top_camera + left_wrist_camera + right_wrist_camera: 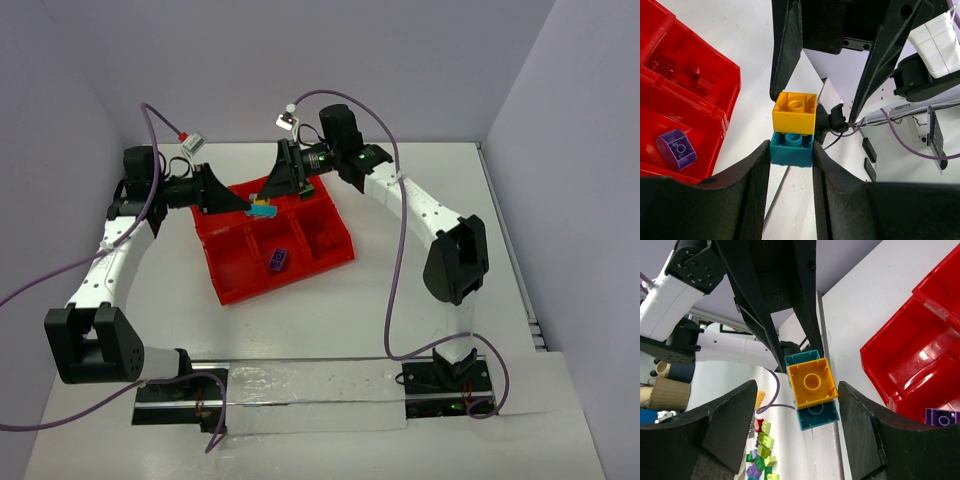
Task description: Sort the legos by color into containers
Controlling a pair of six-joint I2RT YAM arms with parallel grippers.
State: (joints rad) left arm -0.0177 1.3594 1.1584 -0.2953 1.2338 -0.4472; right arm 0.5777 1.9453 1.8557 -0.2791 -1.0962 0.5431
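Note:
My left gripper point(791, 150) is shut on a teal brick point(791, 149), with a yellow brick point(794, 112) stuck onto it. Both hang in the air over the back of the red tray point(230, 285), where the two arms meet point(263, 210). My right gripper point(797, 390) is open and straddles the yellow brick point(811, 381). One finger point(860, 425) is close beside the brick and the other stands well apart. A purple brick point(278, 259) lies in a front compartment and also shows in the left wrist view point(676, 149). Red bricks point(695, 77) lie in another compartment.
The tray's low walls point(725, 120) lie well below the grippers. The right wrist view shows several loose green, purple and yellow bricks point(760, 450) on a pale surface beyond the left arm. They do not show in the top view. Cables hang from both arms.

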